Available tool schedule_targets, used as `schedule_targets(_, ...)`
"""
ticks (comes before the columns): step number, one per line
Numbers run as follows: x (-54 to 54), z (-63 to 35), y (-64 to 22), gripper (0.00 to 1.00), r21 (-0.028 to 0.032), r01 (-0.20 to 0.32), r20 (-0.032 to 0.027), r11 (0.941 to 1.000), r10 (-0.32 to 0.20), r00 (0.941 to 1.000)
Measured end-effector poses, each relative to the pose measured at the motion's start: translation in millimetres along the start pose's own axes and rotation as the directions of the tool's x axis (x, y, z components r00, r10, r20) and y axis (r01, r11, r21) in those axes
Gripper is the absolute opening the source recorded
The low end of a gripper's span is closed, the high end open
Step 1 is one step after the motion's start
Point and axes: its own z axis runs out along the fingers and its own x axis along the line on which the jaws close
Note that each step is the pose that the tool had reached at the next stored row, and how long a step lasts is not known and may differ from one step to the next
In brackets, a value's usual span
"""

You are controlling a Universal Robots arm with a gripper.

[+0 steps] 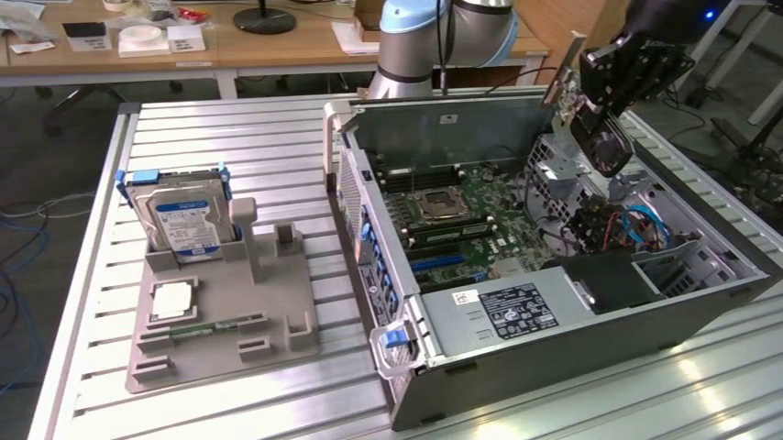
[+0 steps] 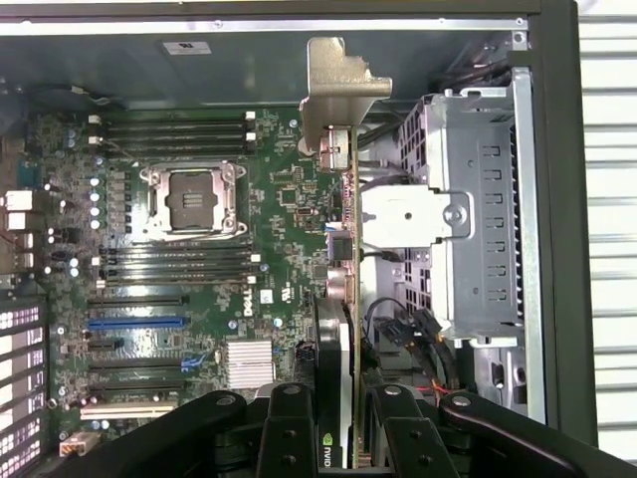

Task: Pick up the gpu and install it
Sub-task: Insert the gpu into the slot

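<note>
Over the open case (image 1: pixel 588 321), at the exterior view's right, hangs clear of the desk (image 1: pixel 245 128) with the claw (image 1: pixel 606 110) clamped on the gpu (image 1: pixel 608 147). Grips the card across its two flat faces, fingers (image 2: pixel 289 438) pressed in from either side near one end. Carries it on edge, black fan face turned toward the exterior camera, silver bracket (image 2: pixel 343 85) at the end farthest from the grip. Looks, from the wrist, straight along the thin edge of the card, from between the fingers out to the bracket near the far case wall. Holds that edge over the strip where the board (image 2: pixel 269 209) meets the drive cage (image 2: pixel 478 199), just beside the cage and touching neither so far as can be told. Leaves the slots, a blue slot (image 2: pixel 134 323) among them, off on the board side, well apart from the card and not under it. Sets the card's long axis, as the wrist view draws it, crosswise to the slots' long axis rather than along it. Judging by that, puts edge and slot neither in line nor one above the other, with no part of the gpu seated. Cannot tell the height above the board.
</note>
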Motion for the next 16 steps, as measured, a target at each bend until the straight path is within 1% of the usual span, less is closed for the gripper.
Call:
schedule_targets(2, 0.0, 0.1, 0.0, 0.27, -0.0006, 0.03, -0.0034, 0.9995, -0.03, 0.9995)
schedule_targets(4, 0.0, 0.1, 0.0, 0.27, -0.0014, 0.067, -0.0075, 0.9977, -0.067, 0.9977)
schedule_targets(6, 0.0, 0.1, 0.0, 0.27, -0.0021, 0.103, -0.0114, 0.9947, -0.103, 0.9946)
schedule_targets(8, 0.0, 0.1, 0.0, 0.27, -0.0024, 0.138, -0.0154, 0.9904, -0.138, 0.9903)
schedule_targets(10, 0.0, 0.1, -0.1, 0.27, -0.0029, 0.173, -0.0193, 0.9848, -0.174, 0.9846)
schedule_targets(12, 0.0, 0.3, -0.1, 0.27, -0.0034, 0.21, -0.0234, 0.9777, -0.21, 0.9774)
schedule_targets(16, 0.0, 0.4, -0.1, 0.27, -0.0046, 0.279, -0.0313, 0.9603, -0.279, 0.9598)
